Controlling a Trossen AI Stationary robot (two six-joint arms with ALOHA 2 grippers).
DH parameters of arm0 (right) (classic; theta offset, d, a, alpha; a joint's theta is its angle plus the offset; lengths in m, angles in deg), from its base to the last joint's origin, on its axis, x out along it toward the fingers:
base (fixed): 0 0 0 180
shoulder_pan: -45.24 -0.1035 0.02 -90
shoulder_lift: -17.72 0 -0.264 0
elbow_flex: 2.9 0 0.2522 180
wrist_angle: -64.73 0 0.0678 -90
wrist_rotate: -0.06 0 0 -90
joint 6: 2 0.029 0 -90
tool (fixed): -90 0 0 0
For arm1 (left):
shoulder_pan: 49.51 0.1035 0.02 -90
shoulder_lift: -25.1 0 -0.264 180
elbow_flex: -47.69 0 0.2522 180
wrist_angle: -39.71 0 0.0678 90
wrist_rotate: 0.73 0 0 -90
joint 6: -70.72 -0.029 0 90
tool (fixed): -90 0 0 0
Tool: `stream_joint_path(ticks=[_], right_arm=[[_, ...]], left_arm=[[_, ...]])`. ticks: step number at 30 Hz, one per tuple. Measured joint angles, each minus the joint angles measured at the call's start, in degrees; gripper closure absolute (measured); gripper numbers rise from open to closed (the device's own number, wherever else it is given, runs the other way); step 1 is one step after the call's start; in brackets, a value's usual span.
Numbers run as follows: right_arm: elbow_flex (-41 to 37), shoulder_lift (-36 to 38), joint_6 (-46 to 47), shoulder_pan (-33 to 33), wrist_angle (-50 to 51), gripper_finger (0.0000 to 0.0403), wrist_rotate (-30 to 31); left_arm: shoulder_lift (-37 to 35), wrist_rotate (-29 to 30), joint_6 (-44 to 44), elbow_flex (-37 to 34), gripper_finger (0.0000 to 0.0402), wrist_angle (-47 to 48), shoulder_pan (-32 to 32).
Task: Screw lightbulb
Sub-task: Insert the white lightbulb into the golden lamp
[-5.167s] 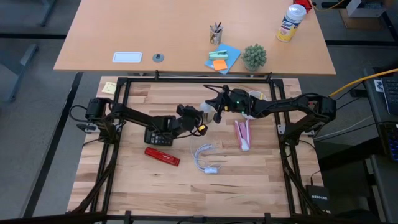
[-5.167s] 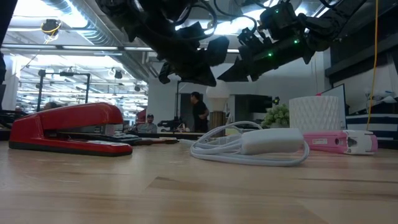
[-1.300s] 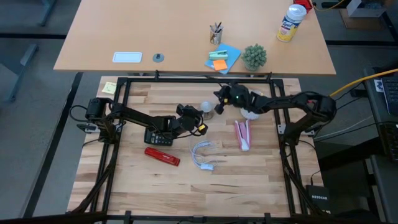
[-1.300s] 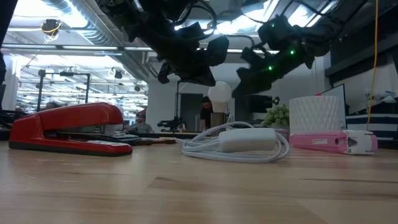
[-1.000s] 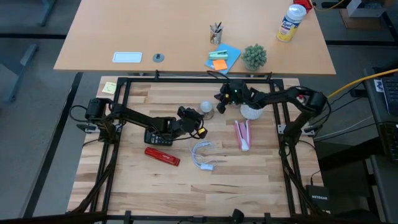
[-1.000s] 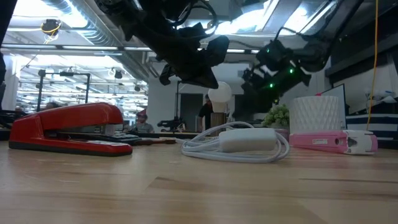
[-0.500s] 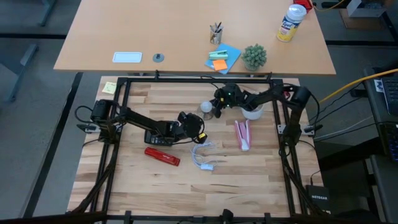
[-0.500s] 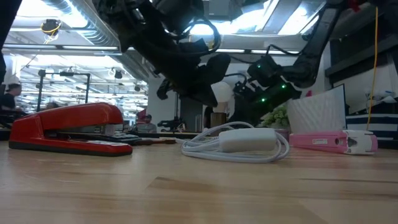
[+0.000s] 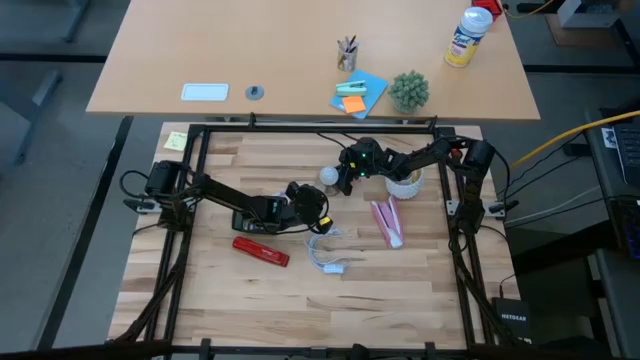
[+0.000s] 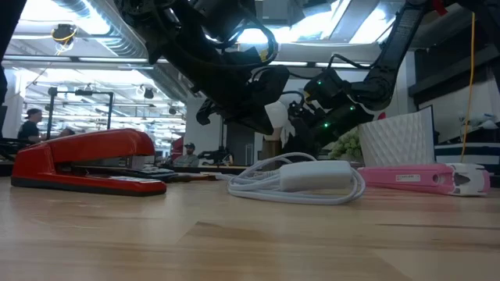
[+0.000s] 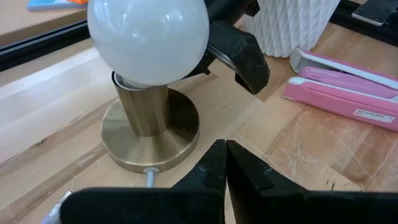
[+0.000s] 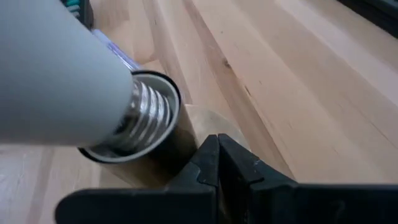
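Overhead, table-level, two close wrist views

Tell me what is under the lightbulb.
The lightbulb sits in a brass socket on a round brass base. Part of its threaded end shows above the rim; how far it goes into the socket is hidden.

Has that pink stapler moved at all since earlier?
Yes. In the high view the pink stapler has swung, its far end now further to the left.
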Motion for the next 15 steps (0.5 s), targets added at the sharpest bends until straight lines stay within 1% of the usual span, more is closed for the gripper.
stream_joint_path(ticks=[6, 15], right_arm=[[0.0, 0.02, 0.35, -0.28, 3.71, 0.0395, -1.68], [0.0, 0.04, 0.36, -2.16, 4.33, 0.0395, -4.03]], left_arm=[[0.0, 0.01, -0.02, 0.0, 0.04, -0.03, -0.33], [-0.02, 0.01, 0.5, 0.0, 0.04, 0.47, -2.46]])
